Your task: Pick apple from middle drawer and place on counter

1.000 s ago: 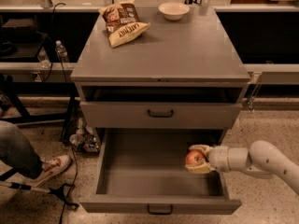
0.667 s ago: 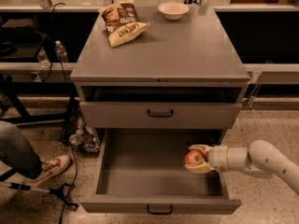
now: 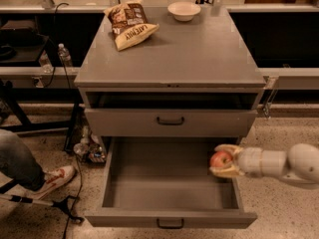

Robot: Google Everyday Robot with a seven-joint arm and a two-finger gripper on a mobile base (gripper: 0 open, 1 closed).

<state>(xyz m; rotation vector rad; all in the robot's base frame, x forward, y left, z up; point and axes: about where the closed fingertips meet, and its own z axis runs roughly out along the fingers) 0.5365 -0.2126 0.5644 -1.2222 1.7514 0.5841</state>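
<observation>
Over open drawer (image 3: 159, 176), hand (image 3: 220, 160) grips apple (image 3: 221, 159)

One robot hand, from the right, clasps one red apple at the drawer's right side. One chip bag (image 3: 128, 24) and one white bowl (image 3: 184, 10) sit on the desk (image 3: 184, 54) above.

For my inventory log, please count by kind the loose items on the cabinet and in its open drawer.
Chip bag: 1, lying on the counter
White bowl: 1, on the counter
Apple: 1, clamped in the fingers of the gripper, at the right side of the middle drawer
Total: 3
</observation>
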